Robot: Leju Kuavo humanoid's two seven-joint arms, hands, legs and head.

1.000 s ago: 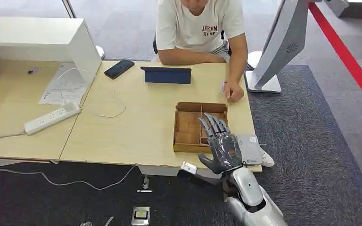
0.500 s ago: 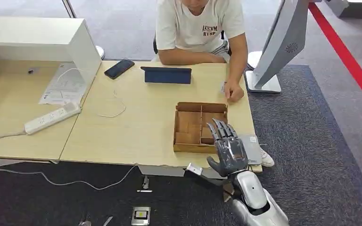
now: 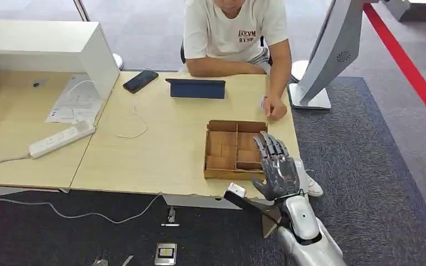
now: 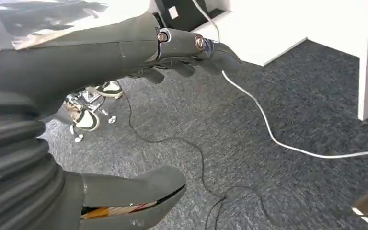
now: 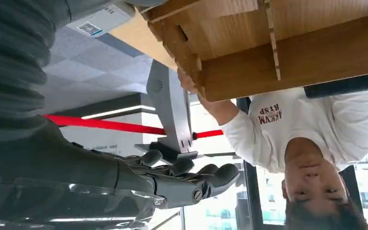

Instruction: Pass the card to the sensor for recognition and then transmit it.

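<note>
My right hand (image 3: pixel 277 166) hovers with its fingers spread over the front right corner of the table, holding nothing that I can see. It covers most of the flat grey sensor (image 3: pixel 302 169), whose QR label (image 5: pixel 98 21) shows in the right wrist view beside the wooden compartment box (image 5: pixel 278 52). The box (image 3: pixel 236 149) sits just left of the hand. A small white card-like piece (image 3: pixel 262 102) lies under the seated person's hand (image 3: pixel 275 108) at the far right table edge. My left hand (image 4: pixel 100 57) hangs over the carpet with its fingers loose and nothing in it.
A person (image 3: pixel 236 33) sits across the table behind a dark tablet (image 3: pixel 196 87). A phone (image 3: pixel 140 80), papers, a power strip (image 3: pixel 61 138) and a white cabinet (image 3: pixel 44 47) stand to the left. A white kiosk stand (image 3: pixel 333 55) rises off the table's right side.
My right hand has slid to the right, from over the box's front edge to over the sensor at the table corner. The person has not moved.
</note>
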